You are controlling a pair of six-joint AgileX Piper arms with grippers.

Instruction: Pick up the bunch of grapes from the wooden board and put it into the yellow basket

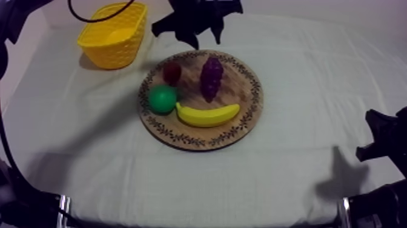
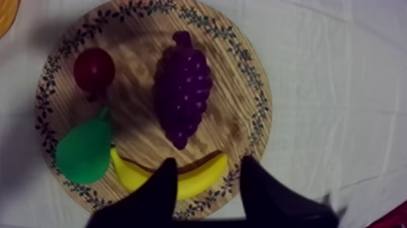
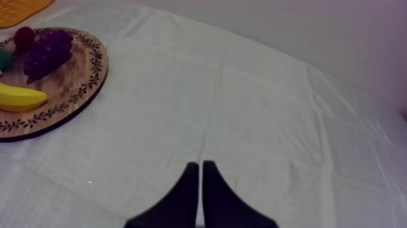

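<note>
The left hand (image 1: pixel 205 41) hung over the far rim of the wooden board (image 1: pixel 242 115), its two black fingers spread wide with nothing between them; from its own wrist view the fingers framed the near part of the board, with the banana (image 2: pixel 169 176) under their tips. The bunch of grapes (image 1: pixel 211 76) lay on its side near the middle of the board, stem end toward the far rim, untouched by either hand. The small red fruit (image 1: pixel 172 72) sat just beside it on one side; the pear (image 1: pixel 162 99) lay next to that, touching the banana's end; the banana curved along the board's near edge, close to the bunch's tip but apart from it. The yellow basket (image 1: pixel 112 54) stood on the surface (image 1: pixel 303 73) beyond the board's left side, near it but not touching, and looked empty as far as its inside showed. The right hand (image 3: pixel 201 165) rested low at its own side, well apart from the board, fingers pressed together into a narrow wedge and holding nothing.

I judged the step in hand to be the approach, with the pick not yet made. The next move called for bringing the open left hand over the middle of the bunch, keeping it turned as it was so the fingers would straddle the bunch across its width, then lowering and closing; care was wanted to keep the fingers off the small red fruit and the banana; the lift and carry to the basket would come after.
</note>
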